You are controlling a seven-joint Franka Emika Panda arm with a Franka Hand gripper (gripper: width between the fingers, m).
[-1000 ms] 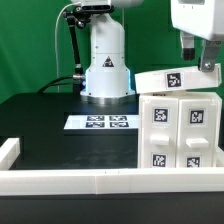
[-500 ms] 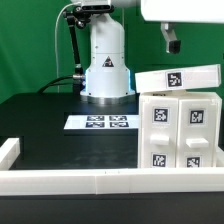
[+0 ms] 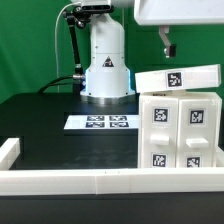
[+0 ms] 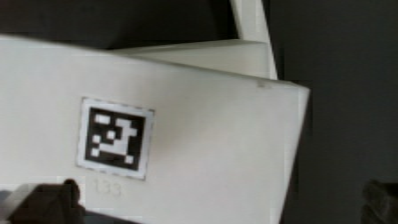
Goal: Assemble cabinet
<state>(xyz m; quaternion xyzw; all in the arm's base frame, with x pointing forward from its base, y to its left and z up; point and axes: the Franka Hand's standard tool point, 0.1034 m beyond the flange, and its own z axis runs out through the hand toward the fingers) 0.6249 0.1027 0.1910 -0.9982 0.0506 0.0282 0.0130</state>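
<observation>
The cabinet (image 3: pixel 180 132) is a white blocky box with tagged square fronts, standing at the exterior view's right. A flat white panel with one tag (image 3: pixel 176 78) lies on top of it, slightly tilted. My gripper (image 3: pixel 168 46) hangs well above the panel, clear of it, and only one dark finger shows under the white hand. In the wrist view the tagged panel (image 4: pixel 160 120) fills the picture below the gripper (image 4: pixel 210 208). The two dark fingertips (image 4: pixel 43 204) stand far apart with nothing between them, so the gripper is open and empty.
The marker board (image 3: pixel 104 122) lies flat on the black table in front of the robot base (image 3: pixel 106 70). A long white border rail (image 3: pixel 90 180) runs along the table's front edge, with a short upright end (image 3: pixel 9 150) at the exterior view's left.
The gripper has turned above the right end of the panel and barely shifted. The panel stays on the cabinet, unmoved.
</observation>
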